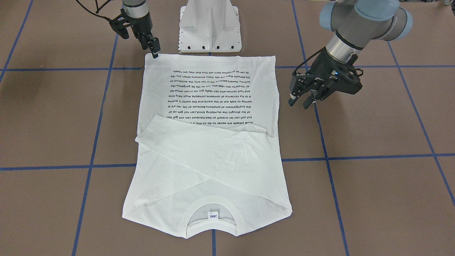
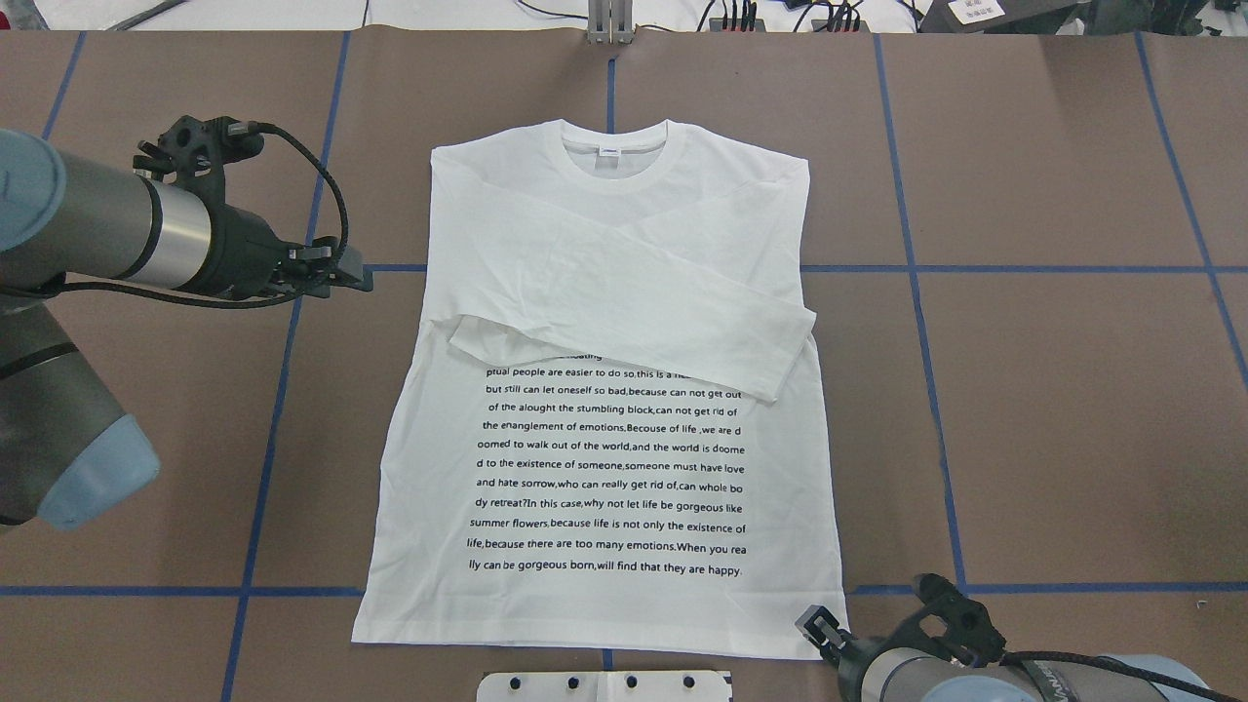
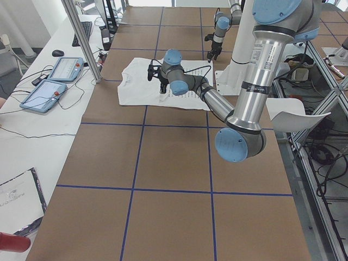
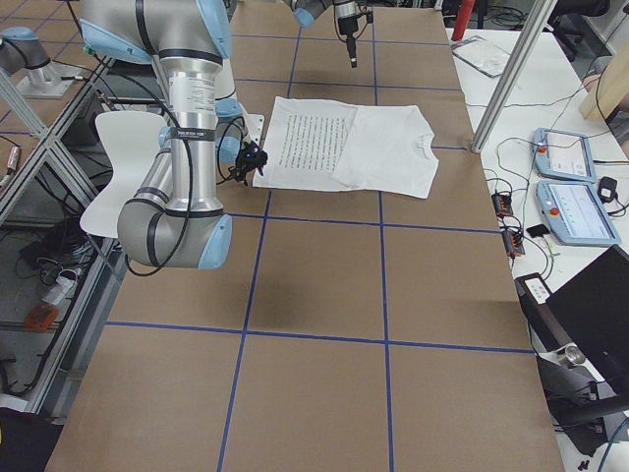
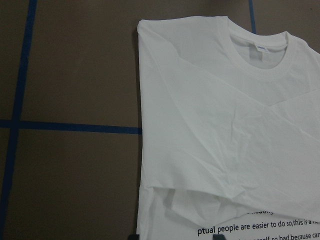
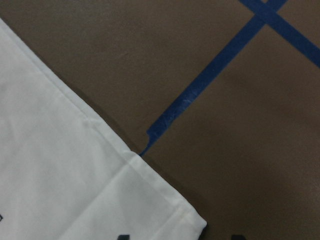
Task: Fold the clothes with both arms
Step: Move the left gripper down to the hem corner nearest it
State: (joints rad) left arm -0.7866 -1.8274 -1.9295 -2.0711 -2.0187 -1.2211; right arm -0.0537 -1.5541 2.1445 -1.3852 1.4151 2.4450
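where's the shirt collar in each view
Front-facing: collar bottom centre.
Overhead: collar top centre.
Exterior left: collar at T-shirt's left end.
Exterior right: collar at T-shirt's right end.
Left wrist: collar upper right.
Right wrist: not in it.
Landmark: black printed text.

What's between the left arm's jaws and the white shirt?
Nothing but bare brown table crossed by a blue tape line, shown in the overhead view; the left gripper hangs clear of the T-shirt.
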